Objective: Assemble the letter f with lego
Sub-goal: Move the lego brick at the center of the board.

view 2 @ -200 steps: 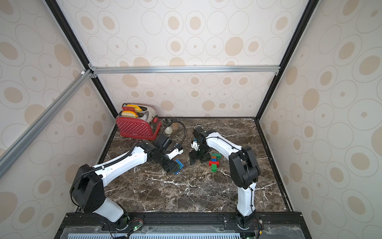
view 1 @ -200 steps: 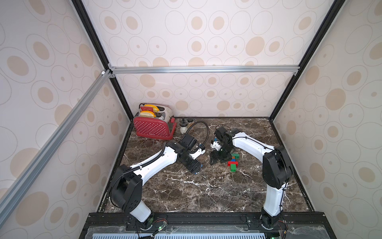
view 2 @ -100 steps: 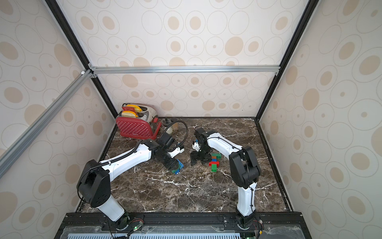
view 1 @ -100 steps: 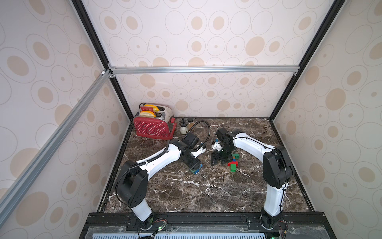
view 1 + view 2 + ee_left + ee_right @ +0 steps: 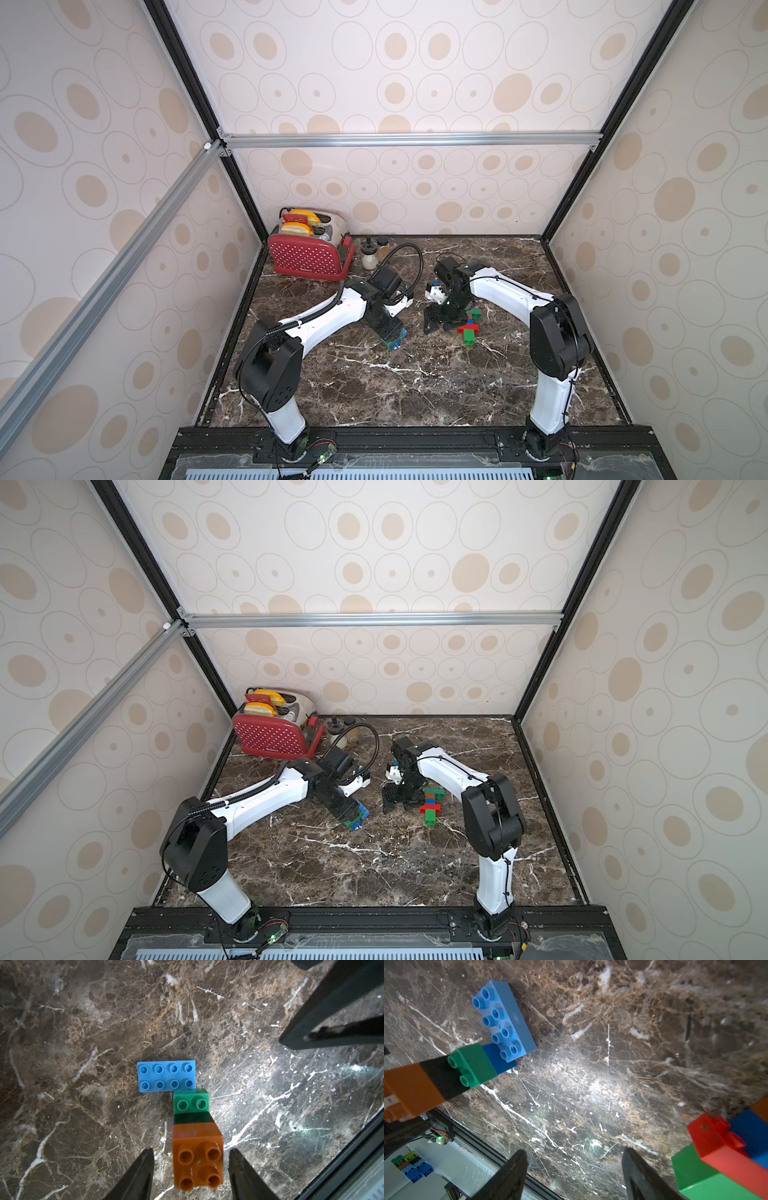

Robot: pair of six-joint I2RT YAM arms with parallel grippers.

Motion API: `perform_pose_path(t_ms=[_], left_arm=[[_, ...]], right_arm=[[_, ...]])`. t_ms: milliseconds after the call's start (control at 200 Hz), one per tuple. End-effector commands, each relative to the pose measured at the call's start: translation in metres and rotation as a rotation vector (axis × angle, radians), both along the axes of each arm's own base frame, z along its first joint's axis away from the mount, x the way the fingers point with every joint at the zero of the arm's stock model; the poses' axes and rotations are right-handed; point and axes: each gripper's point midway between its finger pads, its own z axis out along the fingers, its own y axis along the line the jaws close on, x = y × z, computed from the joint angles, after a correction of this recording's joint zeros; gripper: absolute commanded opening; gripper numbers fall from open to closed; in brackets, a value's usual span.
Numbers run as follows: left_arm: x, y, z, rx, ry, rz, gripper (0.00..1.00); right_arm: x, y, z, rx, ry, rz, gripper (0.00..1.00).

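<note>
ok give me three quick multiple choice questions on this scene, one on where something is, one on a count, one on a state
1. Red toaster stands at: A far left corner of the table, B near right corner, C centre.
2. Studs on the light blue oblong brick: A four, B six, C eight.
3. Right end effector: A shut on a red brick, B open and empty, C shut on a green brick.
Answers: 1 A, both top views show it there; 2 C, two rows of four; 3 B, nothing but bare table in its wide gap.

White link shells [image 5: 507, 291] between bulky black joints [image 5: 270, 370]; a ribbed black cable [image 5: 421, 266] along the left arm [image 5: 328, 316].
</note>
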Motion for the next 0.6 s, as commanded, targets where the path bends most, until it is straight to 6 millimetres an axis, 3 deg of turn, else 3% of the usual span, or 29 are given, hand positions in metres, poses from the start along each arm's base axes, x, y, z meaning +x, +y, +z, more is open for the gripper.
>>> perform_pose_path(t_ms=[0, 220, 596], left_arm=[[0.0045, -0.0041, 0.0075, 0.005, -0.012, 0.0, 0.59], [0.0061, -0.0048, 0.0055, 0.011, -0.006, 0.007, 0.56], [0.0015, -0.0024, 0.0027, 0.023, 0.012, -0.01, 0.42]], right_arm=[[-0.0038, -0.0024, 0.0107, 0.021, -0.011, 0.005, 0.76], [-0.0052, -0.0015, 0.0115, 0.029, -0.008, 0.007, 0.76], [-0.0064, -0.0014, 0.0111, 0.039, -0.006, 0.006, 0.76]])
